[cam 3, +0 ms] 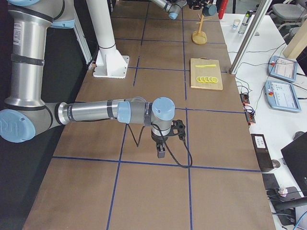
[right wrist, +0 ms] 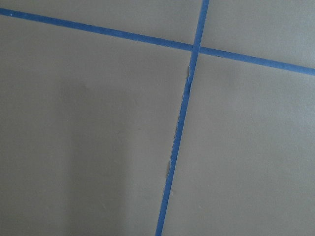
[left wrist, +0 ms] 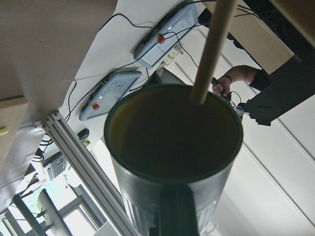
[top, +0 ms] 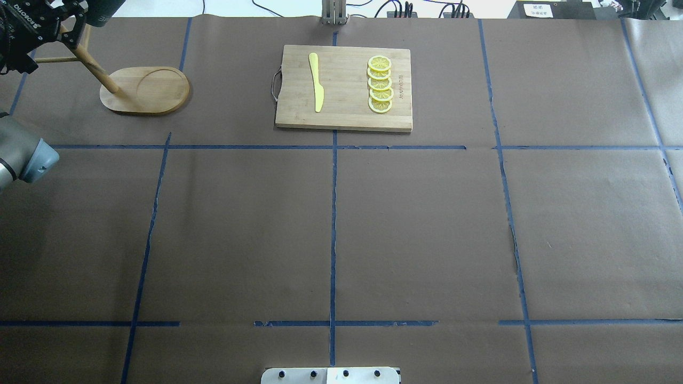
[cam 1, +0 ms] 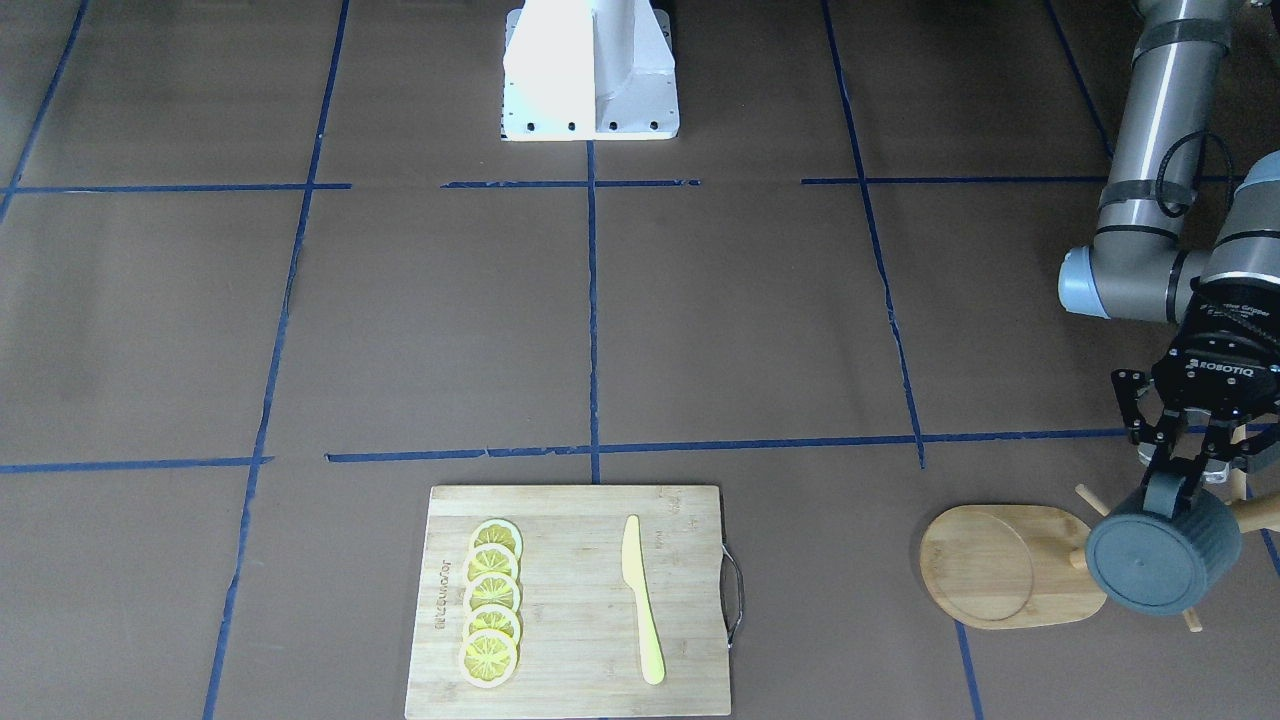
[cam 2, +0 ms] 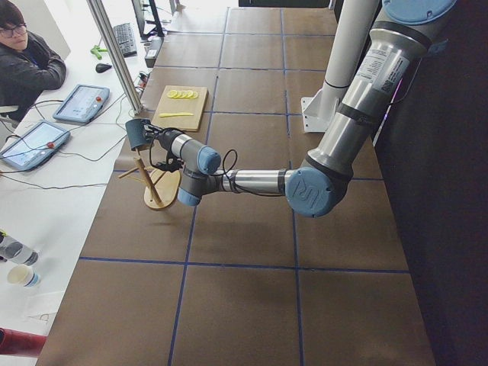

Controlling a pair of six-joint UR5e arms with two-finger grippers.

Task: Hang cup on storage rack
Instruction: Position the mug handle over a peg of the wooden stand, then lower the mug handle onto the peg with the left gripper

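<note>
My left gripper [cam 1: 1182, 478] is shut on the handle of the dark blue-grey cup [cam 1: 1163, 562] and holds it on its side, in the air, against the wooden storage rack [cam 1: 1010, 565] with its oval base and thin pegs. In the left wrist view the cup's yellow-tinted mouth [left wrist: 174, 132] faces the camera and a dowel [left wrist: 212, 49] of the rack ends at its far rim. In the overhead view the cup [top: 104, 9] and left gripper [top: 32, 26] are at the top left, over the rack's pole [top: 96, 66]. My right gripper [cam 3: 161, 149] hangs low over bare table; I cannot tell its jaws.
A rectangular bamboo cutting board [cam 1: 570, 660] holds a row of lemon slices [cam 1: 492, 605] and a yellow knife [cam 1: 640, 600]. Blue tape lines cross the brown table cover. The white robot base [cam 1: 590, 70] stands at the far edge. A person [cam 2: 27, 57] sits beside the table.
</note>
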